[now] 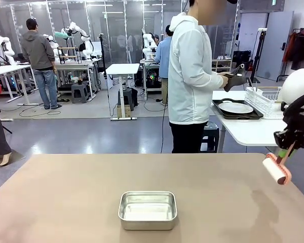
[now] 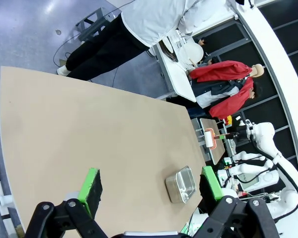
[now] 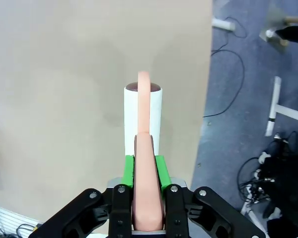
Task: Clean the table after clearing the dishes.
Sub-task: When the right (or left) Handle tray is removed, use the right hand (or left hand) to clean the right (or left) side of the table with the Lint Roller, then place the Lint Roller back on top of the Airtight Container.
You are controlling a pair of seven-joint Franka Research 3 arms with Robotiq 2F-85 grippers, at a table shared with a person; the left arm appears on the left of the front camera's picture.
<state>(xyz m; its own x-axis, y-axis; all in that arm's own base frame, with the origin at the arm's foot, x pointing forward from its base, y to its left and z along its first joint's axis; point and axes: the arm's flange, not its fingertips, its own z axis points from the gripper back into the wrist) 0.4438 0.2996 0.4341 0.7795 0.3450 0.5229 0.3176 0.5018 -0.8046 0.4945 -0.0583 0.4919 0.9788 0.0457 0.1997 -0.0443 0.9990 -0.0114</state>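
The table (image 1: 66, 192): matte tan top in a lab room.
A steel pan (image 1: 147, 209) sits near; right gripper (image 3: 143, 166) clenches a lint roller (image 3: 143, 119), left gripper (image 2: 149, 186) released.

A small rectangular steel pan (image 1: 147, 209) sits empty. Well behind it stands a smaller white counter (image 1: 253, 132) carrying a white wire rack (image 1: 266, 99), beside a person in a white jacket (image 1: 191, 71).
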